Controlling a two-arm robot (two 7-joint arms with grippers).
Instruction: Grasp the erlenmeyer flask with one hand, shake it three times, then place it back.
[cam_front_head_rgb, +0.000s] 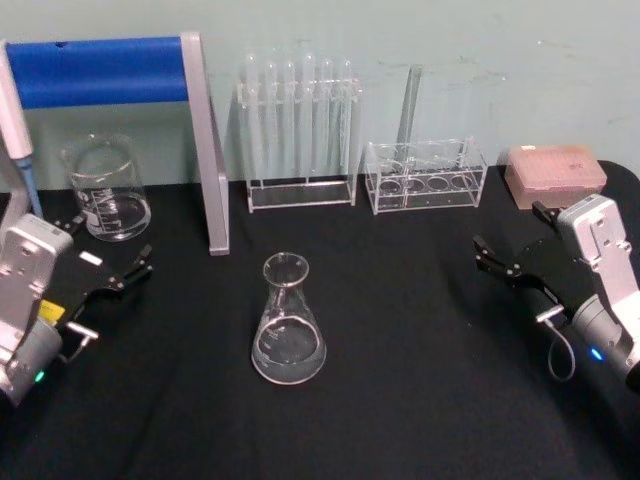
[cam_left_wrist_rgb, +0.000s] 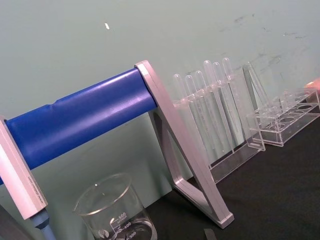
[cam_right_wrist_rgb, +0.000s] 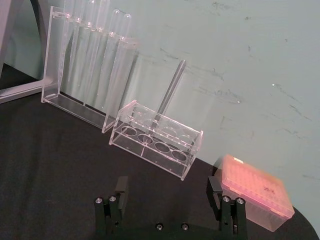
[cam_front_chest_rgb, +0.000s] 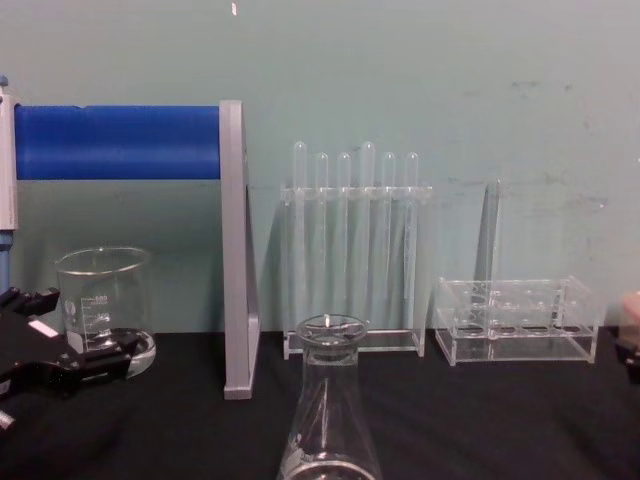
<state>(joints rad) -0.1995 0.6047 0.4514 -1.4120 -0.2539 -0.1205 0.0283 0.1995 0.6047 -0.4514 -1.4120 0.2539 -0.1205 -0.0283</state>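
Right gripper (cam_front_head_rgb: 510, 238), jaws spread and empty, sits well right of the erlenmeyer flask (cam_front_head_rgb: 288, 325), which stands upright on the black table (cam_front_head_rgb: 420, 400); left gripper (cam_front_head_rgb: 112, 245), likewise spread, sits well left of it.

Black counter (cam_front_head_rgb: 400, 350) bearing, left to right: glass beaker (cam_front_head_rgb: 105, 190), blue-barred grey stand (cam_front_head_rgb: 100, 70), tall rack of test tubes (cam_front_head_rgb: 298, 130), low clear rack (cam_front_head_rgb: 425, 178) holding one tube (cam_front_head_rgb: 410, 100), pink box (cam_front_head_rgb: 555, 172)

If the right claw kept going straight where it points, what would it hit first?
Likely the low clear rack, straight ahead of the open right gripper; the pink box sits off to one side. Depth is uncertain.
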